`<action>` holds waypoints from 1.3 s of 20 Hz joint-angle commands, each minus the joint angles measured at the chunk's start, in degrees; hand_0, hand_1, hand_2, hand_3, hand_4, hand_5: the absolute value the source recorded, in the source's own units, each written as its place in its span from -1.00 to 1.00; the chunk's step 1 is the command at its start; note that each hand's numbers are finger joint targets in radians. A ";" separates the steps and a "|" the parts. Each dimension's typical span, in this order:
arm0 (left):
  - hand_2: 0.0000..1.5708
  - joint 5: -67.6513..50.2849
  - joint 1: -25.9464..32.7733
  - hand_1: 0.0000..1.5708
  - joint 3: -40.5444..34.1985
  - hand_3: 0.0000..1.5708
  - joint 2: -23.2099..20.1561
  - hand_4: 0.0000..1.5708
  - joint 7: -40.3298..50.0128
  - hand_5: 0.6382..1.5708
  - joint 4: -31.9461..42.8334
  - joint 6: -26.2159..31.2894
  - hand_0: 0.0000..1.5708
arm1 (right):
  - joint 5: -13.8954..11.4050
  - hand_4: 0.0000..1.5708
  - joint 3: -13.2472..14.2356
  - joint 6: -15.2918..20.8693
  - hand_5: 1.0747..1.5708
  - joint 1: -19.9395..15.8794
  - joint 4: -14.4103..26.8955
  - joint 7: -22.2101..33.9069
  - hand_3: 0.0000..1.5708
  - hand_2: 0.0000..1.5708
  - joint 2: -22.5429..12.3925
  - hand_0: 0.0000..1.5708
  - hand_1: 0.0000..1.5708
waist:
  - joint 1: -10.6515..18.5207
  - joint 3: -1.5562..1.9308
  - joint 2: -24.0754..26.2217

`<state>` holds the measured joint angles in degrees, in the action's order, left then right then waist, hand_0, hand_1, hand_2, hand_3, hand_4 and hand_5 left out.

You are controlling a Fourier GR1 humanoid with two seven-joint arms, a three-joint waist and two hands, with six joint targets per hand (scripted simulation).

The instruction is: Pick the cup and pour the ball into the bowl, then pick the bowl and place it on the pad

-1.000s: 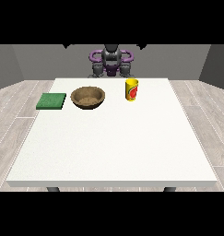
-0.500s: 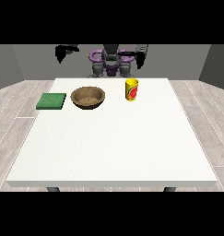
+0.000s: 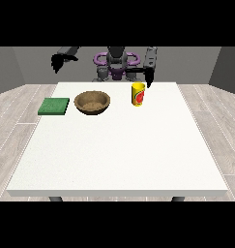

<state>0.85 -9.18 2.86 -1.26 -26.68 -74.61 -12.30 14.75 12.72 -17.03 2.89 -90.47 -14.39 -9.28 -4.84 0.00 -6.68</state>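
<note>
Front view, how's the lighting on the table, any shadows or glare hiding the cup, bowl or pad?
Front view: even, soft light on the white table, no glare; only faint shading beside the yellow cup, brown bowl and green pad, all plainly visible; the bowl's inside is darker toward its rim.

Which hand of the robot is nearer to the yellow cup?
The left hand, at the view's right, hangs just behind the yellow cup. The hand at the view's left is raised far off, beyond the table's corner.
</note>
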 commanded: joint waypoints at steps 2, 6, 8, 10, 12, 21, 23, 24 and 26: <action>-1.00 0.18 -4.88 -1.00 -1.43 -1.00 1.18 -1.00 -2.82 0.75 10.04 -3.25 -1.00 | -1.45 -0.69 0.34 -1.33 1.00 -0.30 4.48 -1.68 -1.00 -1.00 -0.57 -1.00 -1.00 | -1.04 0.00 1.32; -1.00 -0.13 -8.80 -1.00 -3.99 -1.00 1.22 -1.00 -6.32 0.78 15.83 -4.09 -1.00 | 0.71 -0.69 3.18 -6.71 1.00 -1.32 9.90 -6.86 -1.00 -1.00 -3.27 -1.00 -1.00 | -1.94 0.00 -0.51; -1.00 -2.69 -11.46 -1.00 -8.95 -1.00 -1.40 -1.00 -12.53 0.85 21.38 -1.16 -1.00 | 1.36 -0.69 3.21 -4.98 1.00 -3.89 6.16 -3.79 -1.00 -1.00 -3.79 -1.00 -1.00 | -2.70 -0.03 -3.13; -1.00 0.12 -9.94 -0.57 -7.80 -1.00 0.67 -1.00 -13.32 0.80 23.29 -6.07 -0.57 | 1.02 -0.66 2.25 -6.33 0.99 -1.26 5.51 -4.37 -1.00 -1.00 -3.19 -1.00 -1.00 | -4.59 -0.02 -3.02; -1.00 0.25 -11.73 -0.03 -7.96 -1.00 0.14 -1.00 -15.39 0.75 26.18 -4.88 -0.03 | 3.61 -0.66 5.06 -7.26 0.98 -4.68 7.29 -3.94 -1.00 -1.00 -5.68 -1.00 -1.00 | -4.37 -0.02 -5.30; 1.00 8.35 -12.88 0.66 -4.98 1.00 1.02 0.53 -14.46 0.97 32.28 -18.55 0.66 | 8.24 -0.56 8.93 -12.93 0.99 -3.12 11.48 -0.74 -1.00 -1.00 -11.09 -1.00 -1.00 | -5.06 0.00 -0.61; 1.00 12.48 -13.38 0.66 -0.74 1.00 0.72 0.57 -7.14 0.95 30.25 -19.48 0.66 | 5.41 -0.54 9.76 -12.79 1.00 -3.26 17.10 -4.23 -1.00 -1.00 -11.29 -1.00 -1.00 | -2.52 0.07 2.46; 1.00 14.01 -15.99 0.66 -1.26 1.00 -1.40 0.56 -5.40 0.97 31.15 -21.52 0.66 | 8.59 -0.52 8.73 -10.72 1.00 -4.44 13.79 2.46 -1.00 -1.00 -10.40 -1.00 -1.00 | -3.74 0.05 3.71; 1.00 19.74 -19.87 0.69 1.83 1.00 -1.94 0.54 0.90 0.98 32.21 -26.12 0.69 | 8.94 -0.47 8.21 -9.89 1.00 -7.12 14.81 4.05 -1.00 -1.00 -10.40 -1.00 -1.00 | -3.54 0.13 4.61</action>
<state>13.39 -24.07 0.81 -1.97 -34.48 -43.53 -32.59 22.60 21.17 -28.75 -1.21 -77.23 -14.40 -19.54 -9.12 0.09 -4.77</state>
